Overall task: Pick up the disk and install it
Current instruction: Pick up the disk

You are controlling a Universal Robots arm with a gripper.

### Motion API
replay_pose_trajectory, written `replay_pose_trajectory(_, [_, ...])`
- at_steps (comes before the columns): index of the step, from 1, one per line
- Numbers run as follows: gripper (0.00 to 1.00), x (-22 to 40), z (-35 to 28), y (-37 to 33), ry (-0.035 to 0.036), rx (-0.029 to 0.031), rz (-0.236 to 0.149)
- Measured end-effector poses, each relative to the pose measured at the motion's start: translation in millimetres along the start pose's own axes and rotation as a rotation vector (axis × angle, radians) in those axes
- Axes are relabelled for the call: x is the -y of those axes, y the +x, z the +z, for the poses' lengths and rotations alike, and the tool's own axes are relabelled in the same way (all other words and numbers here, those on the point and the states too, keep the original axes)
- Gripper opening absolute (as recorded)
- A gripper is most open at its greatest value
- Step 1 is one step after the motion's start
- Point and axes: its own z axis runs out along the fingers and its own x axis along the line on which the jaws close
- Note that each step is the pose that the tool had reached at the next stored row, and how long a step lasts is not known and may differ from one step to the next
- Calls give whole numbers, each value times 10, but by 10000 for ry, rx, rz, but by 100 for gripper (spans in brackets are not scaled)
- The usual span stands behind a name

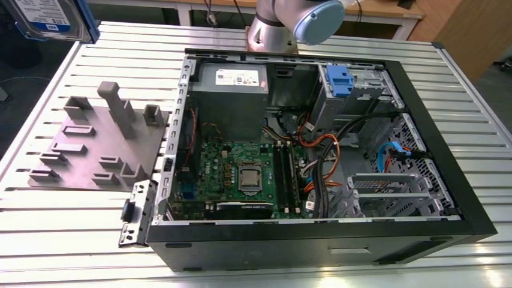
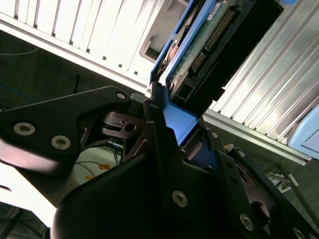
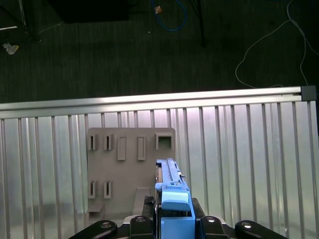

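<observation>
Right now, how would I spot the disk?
Start at the open computer case, then look to the grey slotted plate at the exterior view's left. Past it, clamped in the gripper, is the disk: flat, blue-railed, white-and-blue labelled.

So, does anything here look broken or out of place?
Nothing looks damaged. The computer case lies open on its side, apparently on purpose, and the disk is clamped between the fingers above the slatted table.
</observation>
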Motion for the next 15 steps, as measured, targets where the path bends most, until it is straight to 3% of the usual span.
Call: replay_pose_trajectory(15, [36, 37, 0, -3, 0, 0, 0])
